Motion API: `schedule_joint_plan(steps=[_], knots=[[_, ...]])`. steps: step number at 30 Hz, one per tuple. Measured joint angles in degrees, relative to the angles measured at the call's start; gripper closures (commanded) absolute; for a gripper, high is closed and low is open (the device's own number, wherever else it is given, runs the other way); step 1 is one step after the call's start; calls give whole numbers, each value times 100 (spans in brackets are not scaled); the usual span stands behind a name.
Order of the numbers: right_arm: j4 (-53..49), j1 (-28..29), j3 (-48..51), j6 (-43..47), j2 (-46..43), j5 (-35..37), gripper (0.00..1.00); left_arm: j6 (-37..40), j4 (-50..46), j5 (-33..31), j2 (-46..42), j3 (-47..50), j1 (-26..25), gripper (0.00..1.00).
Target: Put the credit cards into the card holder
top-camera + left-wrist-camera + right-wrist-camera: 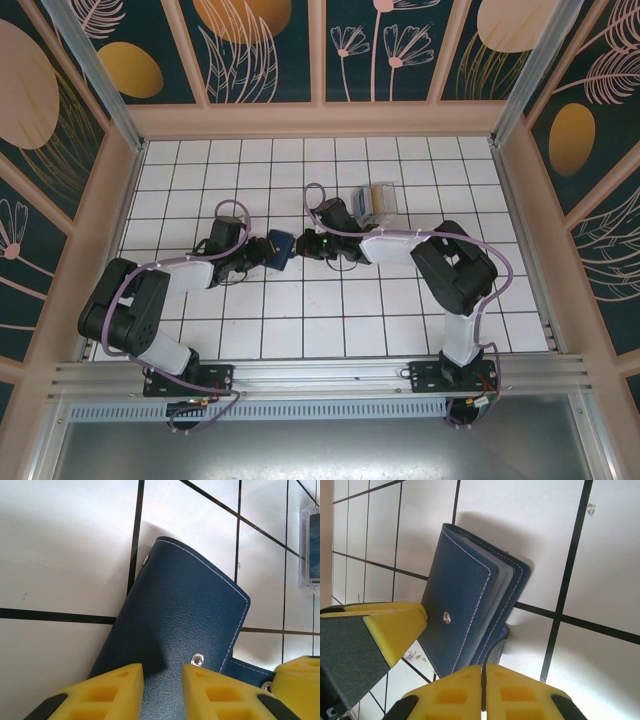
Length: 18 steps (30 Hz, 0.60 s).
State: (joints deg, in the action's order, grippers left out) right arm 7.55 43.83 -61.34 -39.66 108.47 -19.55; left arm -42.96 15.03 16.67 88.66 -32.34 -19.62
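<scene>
While both grippers meet at the card holder (279, 248), we judge step 1: opening it.
Mid-floor, left gripper (162, 690) is closing over its cover; right gripper (483, 692) is pressed together. Next, we must fetch cards from the clear tray (380, 203).

counter (300, 330): white tiles, dark grout lines | clear tray (381, 203): upright on counter, far centre-right, yellow and dark contents inside | walls (260, 40): dark teal panels, pale leaf and orange oval patterns
</scene>
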Motion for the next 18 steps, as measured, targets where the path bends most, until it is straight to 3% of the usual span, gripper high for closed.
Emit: schedule_joint_plan(steps=[7, 18], knots=[[-76, 13, -125, -168, -11, -17, 93, -48, 273, 155, 90, 72, 0, 74], [-610, 162, -1005, -308, 452, 422, 92, -713, 833, 977, 129, 369, 0, 74]])
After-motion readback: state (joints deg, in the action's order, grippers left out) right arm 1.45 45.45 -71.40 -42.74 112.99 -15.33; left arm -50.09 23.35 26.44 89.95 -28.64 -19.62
